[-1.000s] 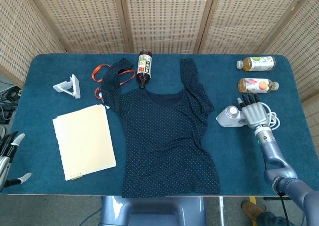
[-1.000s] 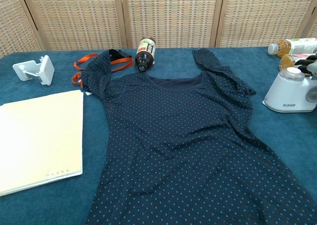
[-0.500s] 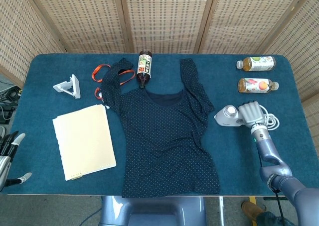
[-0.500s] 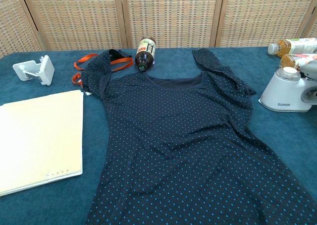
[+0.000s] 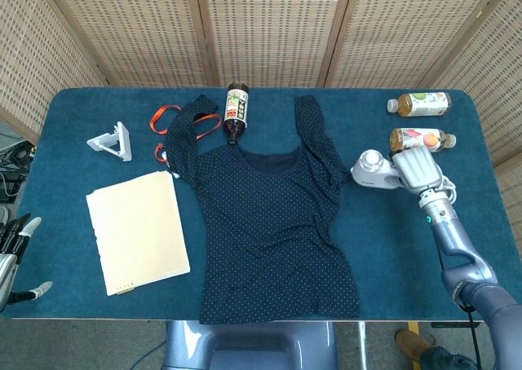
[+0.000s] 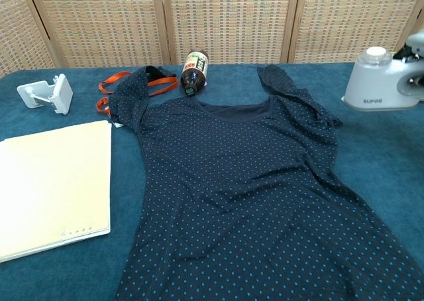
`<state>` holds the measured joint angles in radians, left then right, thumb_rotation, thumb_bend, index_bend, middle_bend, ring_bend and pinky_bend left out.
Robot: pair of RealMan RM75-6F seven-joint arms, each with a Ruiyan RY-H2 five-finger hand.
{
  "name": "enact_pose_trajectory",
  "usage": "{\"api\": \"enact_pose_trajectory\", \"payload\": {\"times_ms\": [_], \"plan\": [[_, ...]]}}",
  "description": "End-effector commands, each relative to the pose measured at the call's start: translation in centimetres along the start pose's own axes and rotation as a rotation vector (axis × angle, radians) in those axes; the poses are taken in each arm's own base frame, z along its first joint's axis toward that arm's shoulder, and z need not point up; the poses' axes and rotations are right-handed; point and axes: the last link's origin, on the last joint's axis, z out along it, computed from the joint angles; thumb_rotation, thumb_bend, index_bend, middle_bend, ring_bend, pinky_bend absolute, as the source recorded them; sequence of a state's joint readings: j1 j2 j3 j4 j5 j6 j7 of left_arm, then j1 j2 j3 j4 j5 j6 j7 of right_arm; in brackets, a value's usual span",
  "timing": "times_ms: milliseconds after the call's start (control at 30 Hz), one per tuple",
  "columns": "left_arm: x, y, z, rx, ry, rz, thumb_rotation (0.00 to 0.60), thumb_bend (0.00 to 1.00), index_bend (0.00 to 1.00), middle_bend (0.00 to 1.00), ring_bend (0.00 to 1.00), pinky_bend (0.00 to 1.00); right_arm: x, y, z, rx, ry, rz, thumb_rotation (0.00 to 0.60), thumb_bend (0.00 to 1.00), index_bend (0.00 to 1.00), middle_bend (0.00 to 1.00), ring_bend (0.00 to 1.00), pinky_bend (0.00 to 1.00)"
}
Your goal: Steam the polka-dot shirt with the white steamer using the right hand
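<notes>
Steamer in hand, clear of the table, shirt not yet treated.

The robot's right hand (image 5: pixel 418 168) was clamped on the handle of the white plastic garment steamer (image 5: pixel 373 169), held above the blue tablecloth (image 5: pixel 73 125) just right of the navy polka-dot shirt (image 5: pixel 273 223), which lay flat mid-table. The lift looked complete; the next move called for carrying the steamer leftward over the fabric and lowering it level. The left hand (image 5: pixel 15 248) hung idle, fingers apart.
</notes>
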<state>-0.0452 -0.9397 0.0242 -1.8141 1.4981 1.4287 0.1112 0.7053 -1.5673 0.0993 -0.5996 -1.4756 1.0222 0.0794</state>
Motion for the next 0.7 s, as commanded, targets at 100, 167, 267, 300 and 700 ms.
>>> {"api": "enact_pose_trajectory", "payload": {"times_ms": [100, 167, 267, 300, 700], "plan": [[0.0, -0.3, 0.2, 0.003, -0.004, -0.006, 0.600, 0.00, 0.00, 0.00, 0.00, 0.00, 5.4, -0.4, 2.2, 0.083, 0.164, 0.039, 0.600, 1.00, 0.87, 0.68, 0.66, 0.90], [0.0, -0.4, 0.3, 0.006, -0.006, -0.009, 0.600, 0.00, 0.00, 0.00, 0.00, 0.00, 6.6, -1.5, 3.0, 0.112, 0.185, 0.066, 0.600, 1.00, 0.87, 0.68, 0.66, 0.90], [0.0, -0.5, 0.4, 0.010, -0.010, -0.011, 0.600, 0.00, 0.00, 0.00, 0.00, 0.00, 7.8, -4.2, 4.2, 0.169, 0.189, 0.099, 0.600, 1.00, 0.87, 0.68, 0.66, 0.90], [0.0, -0.5, 0.5, 0.011, -0.013, -0.012, 0.600, 0.00, 0.00, 0.00, 0.00, 0.00, 8.0, -5.4, 4.6, 0.197, 0.184, 0.106, 0.600, 1.00, 0.87, 0.68, 0.66, 0.90], [0.6, -1.0, 0.3, 0.035, 0.008, -0.032, 0.600, 0.00, 0.00, 0.00, 0.00, 0.00, 8.5, -20.5, 7.2, 0.480, 0.122, 0.162, 0.600, 1.00, 0.88, 0.68, 0.66, 0.91]]}}
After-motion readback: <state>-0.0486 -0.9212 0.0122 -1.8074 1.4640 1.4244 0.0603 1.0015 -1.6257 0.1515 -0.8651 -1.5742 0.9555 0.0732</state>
